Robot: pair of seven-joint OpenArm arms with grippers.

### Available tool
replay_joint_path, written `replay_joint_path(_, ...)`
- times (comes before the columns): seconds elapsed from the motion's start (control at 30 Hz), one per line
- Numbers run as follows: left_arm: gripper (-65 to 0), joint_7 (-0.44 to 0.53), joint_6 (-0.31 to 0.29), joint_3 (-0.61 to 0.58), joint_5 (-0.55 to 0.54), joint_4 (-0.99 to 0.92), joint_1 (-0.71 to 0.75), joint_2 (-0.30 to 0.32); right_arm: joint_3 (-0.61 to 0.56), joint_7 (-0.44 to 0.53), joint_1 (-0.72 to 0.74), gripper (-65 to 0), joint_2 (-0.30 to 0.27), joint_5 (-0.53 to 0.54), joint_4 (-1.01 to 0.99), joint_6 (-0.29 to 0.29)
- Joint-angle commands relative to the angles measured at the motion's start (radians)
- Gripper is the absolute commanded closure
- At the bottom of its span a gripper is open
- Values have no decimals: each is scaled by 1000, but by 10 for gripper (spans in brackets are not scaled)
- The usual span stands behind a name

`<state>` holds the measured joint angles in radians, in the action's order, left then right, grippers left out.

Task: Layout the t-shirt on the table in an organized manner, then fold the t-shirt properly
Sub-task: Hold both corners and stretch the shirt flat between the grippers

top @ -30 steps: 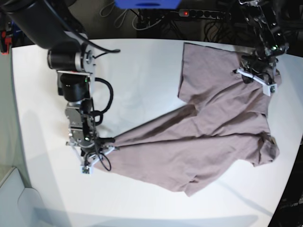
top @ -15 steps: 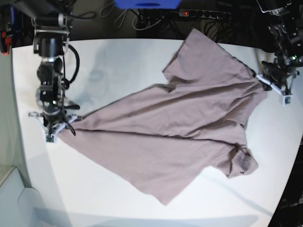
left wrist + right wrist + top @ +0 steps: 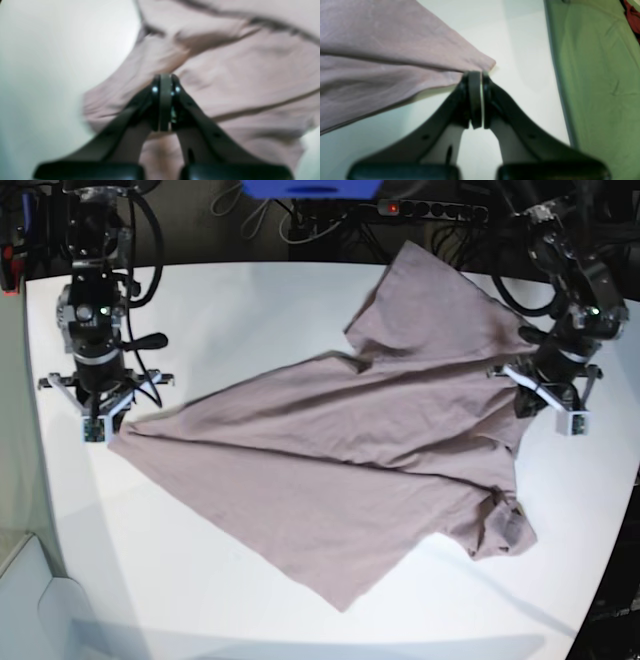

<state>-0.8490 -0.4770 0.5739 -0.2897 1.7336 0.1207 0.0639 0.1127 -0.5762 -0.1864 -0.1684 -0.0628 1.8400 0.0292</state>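
The right end effector (image 3: 105,427) is clenched on a corner of the t-shirt (image 3: 300,495), near the worktop's (image 3: 240,320) edge on the right arm's side. The left end effector (image 3: 550,412) is also clenched, above the shirt's opposite side, with no cloth visible between its tips. Over the last second the gripped corner has been drawn out toward the right arm's edge, so the shirt now stretches in a long diagonal across the middle of the worktop. In the last half second the left end effector has swung inward from the worktop's edge on its own side, while the cloth beneath it looks much the same. For the task, that means one side is pulled straighter, but layout seems unfinished and folding not begun: a long crease crosses the body, and a crumpled part (image 3: 503,530) lies toward the corner on the left arm's side, away from the arm bases. The left end effector probably needs to open and take hold before both sides can be tensioned. Counted: two end effectors, one t-shirt, one worktop, and one green cloth (image 3: 592,75) beyond the right arm's edge.
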Motion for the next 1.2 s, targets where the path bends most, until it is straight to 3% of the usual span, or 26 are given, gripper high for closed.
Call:
replay_joint_path(0.0,-1,18,-2,-28,-16,13,-11,-9,3,34,15,0,-9,-1,23,-2)
replay_joint_path(0.17,-1,18,7,-170,-15,-27,-6,-80,2,34,15,0,13,-1,17,-2)
replay_joint_path(0.3,-1,23,7,-260,-13,-143,-3,-85,2,34,15,0,33,-4,19,-2)
replay_joint_path(0.43,-1,29,2,-268,-13,-235,20,-17,2,34,17,0,33,-4,19,-2)
replay_joint_path(0.67,-1,30,-4,-259,-18,-317,98,182,3,34,44,0,33,-6,16,-2)
replay_joint_path(0.8,-1,30,-6,-168,-23,-281,156,241,2,34,69,0,45,-1,14,-2)
replay_joint_path(1.03,-1,20,-7,80,-23,-177,164,244,-43,32,141,0,155,-4,-35,-2)
replay_joint_path(1.17,-1,18,-7,114,-24,-59,161,233,-155,32,187,0,203,-1,-139,-2)
